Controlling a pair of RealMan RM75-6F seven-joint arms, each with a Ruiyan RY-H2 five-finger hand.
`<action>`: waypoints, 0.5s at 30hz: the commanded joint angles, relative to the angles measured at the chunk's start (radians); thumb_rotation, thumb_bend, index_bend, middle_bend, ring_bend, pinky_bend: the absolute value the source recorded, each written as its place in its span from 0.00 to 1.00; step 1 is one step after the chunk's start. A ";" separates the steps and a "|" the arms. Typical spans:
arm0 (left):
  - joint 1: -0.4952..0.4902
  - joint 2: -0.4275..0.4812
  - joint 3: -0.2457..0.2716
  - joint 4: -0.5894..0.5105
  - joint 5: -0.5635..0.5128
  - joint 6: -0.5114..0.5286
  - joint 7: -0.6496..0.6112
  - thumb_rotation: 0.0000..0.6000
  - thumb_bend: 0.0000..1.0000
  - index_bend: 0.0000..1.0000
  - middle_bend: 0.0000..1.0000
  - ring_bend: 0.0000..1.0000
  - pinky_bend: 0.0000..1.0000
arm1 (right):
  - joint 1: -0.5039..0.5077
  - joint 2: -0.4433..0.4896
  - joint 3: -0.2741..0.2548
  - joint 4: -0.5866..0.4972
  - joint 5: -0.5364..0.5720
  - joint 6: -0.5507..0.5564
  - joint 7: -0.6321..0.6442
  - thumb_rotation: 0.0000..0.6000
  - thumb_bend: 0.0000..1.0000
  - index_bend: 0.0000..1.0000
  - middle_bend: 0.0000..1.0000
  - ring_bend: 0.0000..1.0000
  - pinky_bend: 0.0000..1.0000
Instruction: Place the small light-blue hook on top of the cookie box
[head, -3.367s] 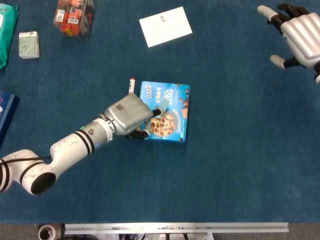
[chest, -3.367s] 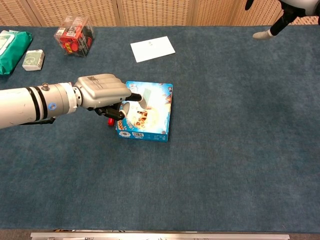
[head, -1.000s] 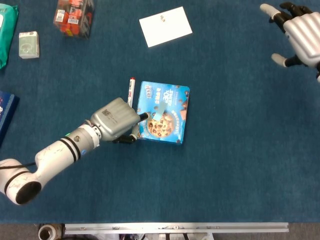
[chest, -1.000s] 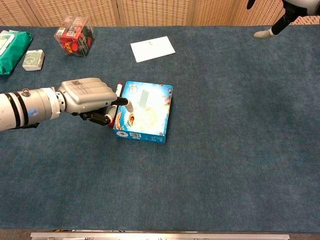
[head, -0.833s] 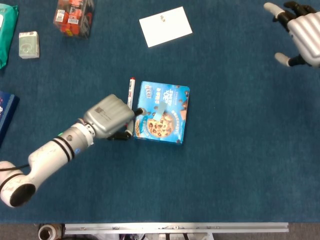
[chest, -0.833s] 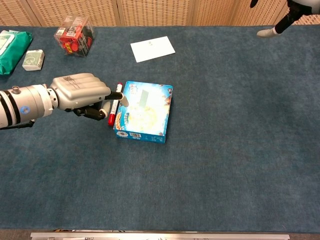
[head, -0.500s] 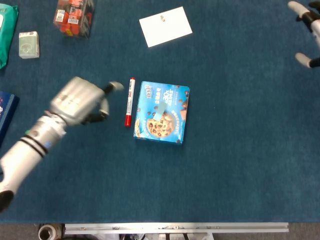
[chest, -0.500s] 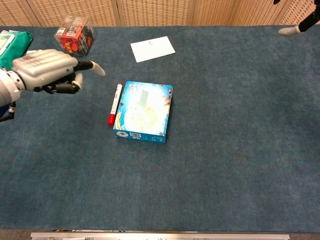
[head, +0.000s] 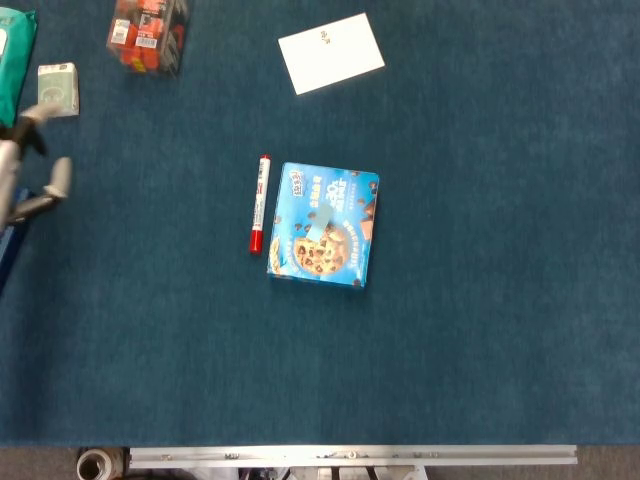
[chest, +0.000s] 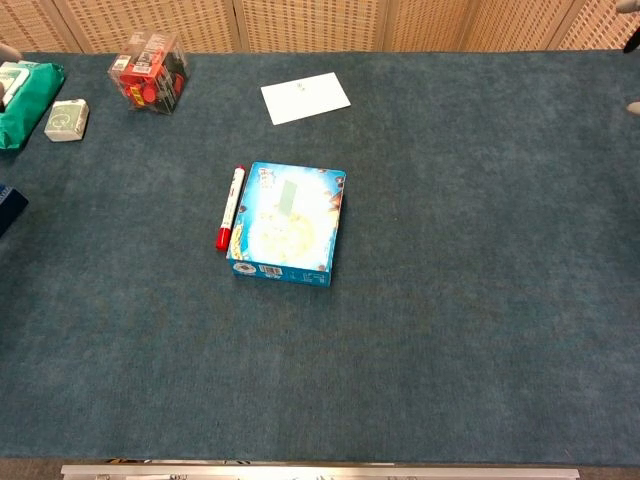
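Note:
The blue cookie box (head: 322, 225) (chest: 288, 222) lies flat at the middle of the blue table. The small light-blue hook (head: 325, 207) (chest: 288, 193) rests on its top face, with nothing touching it. My left hand (head: 30, 150) shows only at the far left edge of the head view, well away from the box, its fingers apart and holding nothing. Of my right hand (chest: 632, 75) only two separated fingertips show at the right edge of the chest view.
A red marker (head: 259, 203) (chest: 230, 207) lies along the box's left side. At the back are a white card (head: 331, 52), a clear pack of red items (head: 147, 35), a small white-green box (head: 57, 88) and a green packet (chest: 25, 100). A dark blue book (chest: 8, 208) sits at the left edge.
My left hand let go of the hook on the box and drew back far to the left. My right hand moved off toward the right edge.

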 joint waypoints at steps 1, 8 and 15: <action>0.063 -0.014 -0.008 0.039 -0.012 0.058 -0.026 0.09 0.37 0.17 0.40 0.36 0.45 | -0.049 -0.013 -0.013 0.008 -0.014 0.051 0.024 1.00 0.18 0.12 0.31 0.13 0.22; 0.142 -0.053 -0.015 0.076 -0.014 0.127 -0.001 0.09 0.37 0.18 0.37 0.33 0.39 | -0.113 -0.042 -0.029 0.017 -0.063 0.138 0.007 1.00 0.13 0.12 0.31 0.13 0.22; 0.207 -0.070 -0.002 0.053 0.032 0.190 0.028 0.09 0.37 0.18 0.36 0.32 0.37 | -0.152 -0.051 -0.030 0.001 -0.098 0.184 0.002 1.00 0.12 0.12 0.31 0.13 0.22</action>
